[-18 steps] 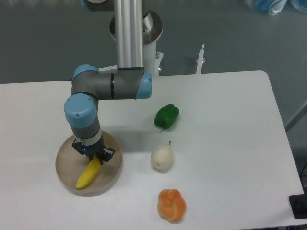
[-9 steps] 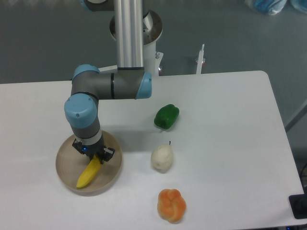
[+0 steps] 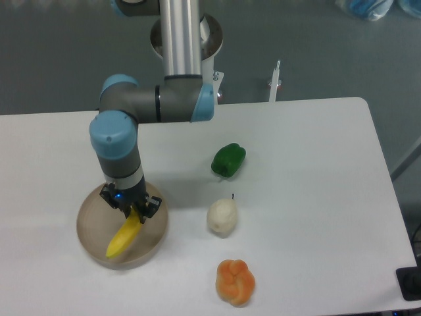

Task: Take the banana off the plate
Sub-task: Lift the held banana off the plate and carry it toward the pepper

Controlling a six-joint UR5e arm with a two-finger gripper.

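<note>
Toward the eight o'clock side of the white worktop (image 3: 316, 197) sits the round beige plate (image 3: 89, 224), close to the near-left edge. Over it the arm reaches straight down, and the fingers (image 3: 131, 207) are clenched on the upper end of the yellow banana (image 3: 125, 236). Only one camera view is given. The banana slants from the grasp down toward seven o'clock, its lower tip over the plate's near side; whether that tip touches the plate or hangs just above it cannot be told, and the plate looks slightly blurred. At about three o'clock from the plate, well apart from it, lies a pale pear (image 3: 222, 217) with a thin dark stem pointing to twelve o'clock. A green bell pepper (image 3: 228, 160) rests at twelve o'clock from the pear, near it but not touching. At six o'clock from the pear, near the front edge of the worktop, sits an orange lobed fruit-like item (image 3: 235, 282).
</note>
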